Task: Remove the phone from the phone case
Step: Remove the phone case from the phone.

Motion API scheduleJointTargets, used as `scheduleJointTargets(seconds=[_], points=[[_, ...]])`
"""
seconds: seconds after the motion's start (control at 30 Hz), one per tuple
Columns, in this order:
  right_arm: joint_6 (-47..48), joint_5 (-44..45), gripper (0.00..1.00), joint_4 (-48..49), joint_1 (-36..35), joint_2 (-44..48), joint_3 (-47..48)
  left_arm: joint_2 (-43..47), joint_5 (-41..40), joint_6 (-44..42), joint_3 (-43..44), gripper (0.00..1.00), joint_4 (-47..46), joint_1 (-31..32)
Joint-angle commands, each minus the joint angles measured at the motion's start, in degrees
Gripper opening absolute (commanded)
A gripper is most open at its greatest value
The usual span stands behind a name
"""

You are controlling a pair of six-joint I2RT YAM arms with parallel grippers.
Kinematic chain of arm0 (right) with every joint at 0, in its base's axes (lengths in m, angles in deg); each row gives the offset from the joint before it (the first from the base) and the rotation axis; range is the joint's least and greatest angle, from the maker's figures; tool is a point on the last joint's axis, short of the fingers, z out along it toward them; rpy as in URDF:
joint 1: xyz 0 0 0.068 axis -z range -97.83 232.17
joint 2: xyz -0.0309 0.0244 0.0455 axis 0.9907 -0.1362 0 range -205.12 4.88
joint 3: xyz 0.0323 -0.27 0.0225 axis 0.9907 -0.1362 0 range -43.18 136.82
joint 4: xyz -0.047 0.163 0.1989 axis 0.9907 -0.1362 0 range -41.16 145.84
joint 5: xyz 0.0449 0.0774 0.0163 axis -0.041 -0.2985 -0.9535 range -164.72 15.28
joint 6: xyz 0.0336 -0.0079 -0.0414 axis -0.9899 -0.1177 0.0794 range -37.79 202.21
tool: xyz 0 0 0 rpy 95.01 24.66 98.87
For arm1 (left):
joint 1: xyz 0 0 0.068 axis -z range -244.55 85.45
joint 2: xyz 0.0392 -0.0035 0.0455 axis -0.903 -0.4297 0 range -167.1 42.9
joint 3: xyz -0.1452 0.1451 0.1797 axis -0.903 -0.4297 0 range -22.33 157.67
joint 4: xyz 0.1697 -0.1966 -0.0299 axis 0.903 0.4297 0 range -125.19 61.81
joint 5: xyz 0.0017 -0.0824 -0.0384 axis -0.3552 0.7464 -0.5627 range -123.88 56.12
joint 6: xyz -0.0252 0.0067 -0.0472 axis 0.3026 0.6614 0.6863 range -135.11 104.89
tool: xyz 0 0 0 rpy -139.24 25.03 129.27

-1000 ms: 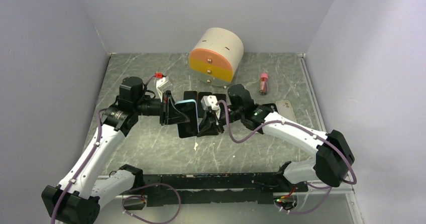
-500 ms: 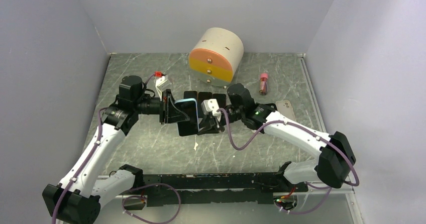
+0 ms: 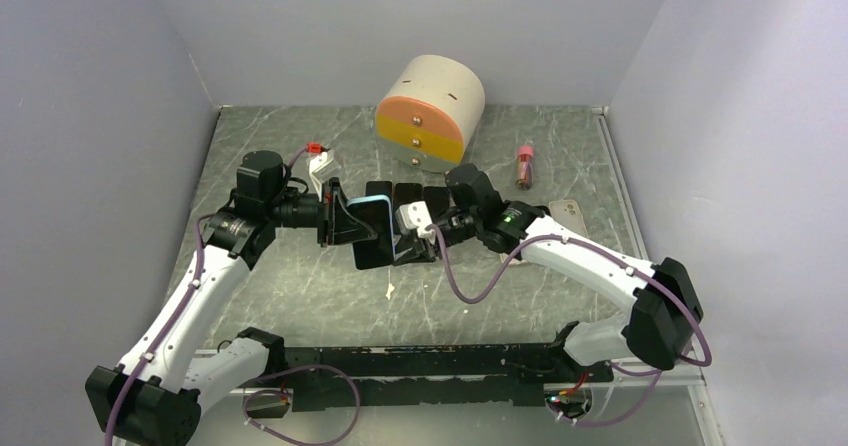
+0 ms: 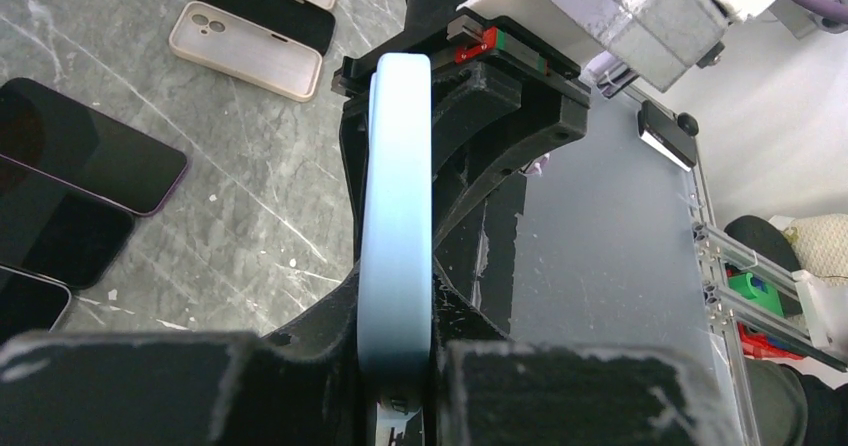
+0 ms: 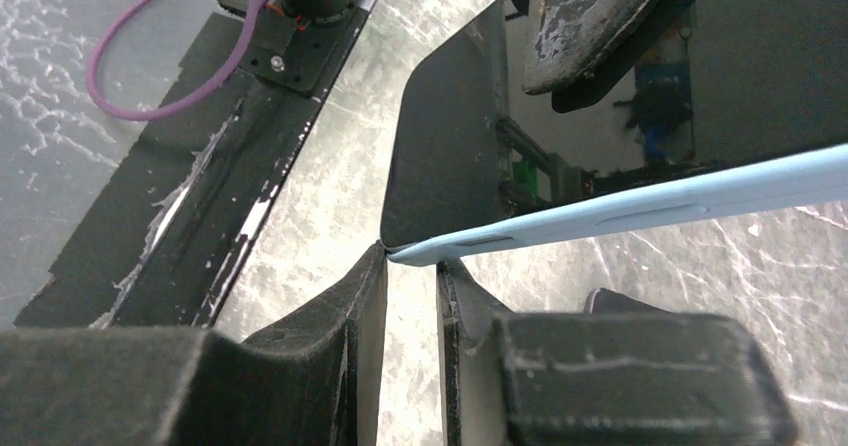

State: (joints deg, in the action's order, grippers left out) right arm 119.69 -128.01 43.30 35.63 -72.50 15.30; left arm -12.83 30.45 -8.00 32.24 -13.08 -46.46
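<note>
A: Where is the phone case (image 4: 398, 216)?
B: It is in the air above the middle of the table (image 3: 300, 286), turned with one edge up. The left gripper (image 4: 397, 311) is clamped on it, with one finger on each flat side. The end inside this grip shows just above the lower border of the left wrist view.
A: And the phone (image 5: 450, 156)?
B: Only its dark glass shows, in the right wrist view, inside the light blue rim. Whether it sits fully in the case at the corner, I cannot tell.
A: The right gripper (image 5: 410, 266)?
B: Its fingers stand a narrow gap apart, and the corner of the case is just at their tips. Whether they pinch it, I cannot tell. From above, this place is too small and dark.
A: Around it?
B: Other dark phones (image 4: 80, 156) and empty cases (image 4: 250, 51) lie flat on the table, some cut off by the frame.
</note>
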Motion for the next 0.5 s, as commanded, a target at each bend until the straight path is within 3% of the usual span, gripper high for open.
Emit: scheduleJointTargets(seconds=[0.0,0.17,0.47], points=[[8.6,8.4,0.0,-2.1,0.8,-1.6,2.1,0.8,10.2,5.0,2.9,0.02,0.0,0.7],[9.0,8.8,0.0,-1.3,0.8,-1.8,2.6,0.4,10.7,4.9,2.9,0.03,0.0,0.7],[-0.7,3.2,0.0,5.5,2.1,0.0,-0.7,1.2,6.1,3.6,2.3,0.02,1.3,0.7]])
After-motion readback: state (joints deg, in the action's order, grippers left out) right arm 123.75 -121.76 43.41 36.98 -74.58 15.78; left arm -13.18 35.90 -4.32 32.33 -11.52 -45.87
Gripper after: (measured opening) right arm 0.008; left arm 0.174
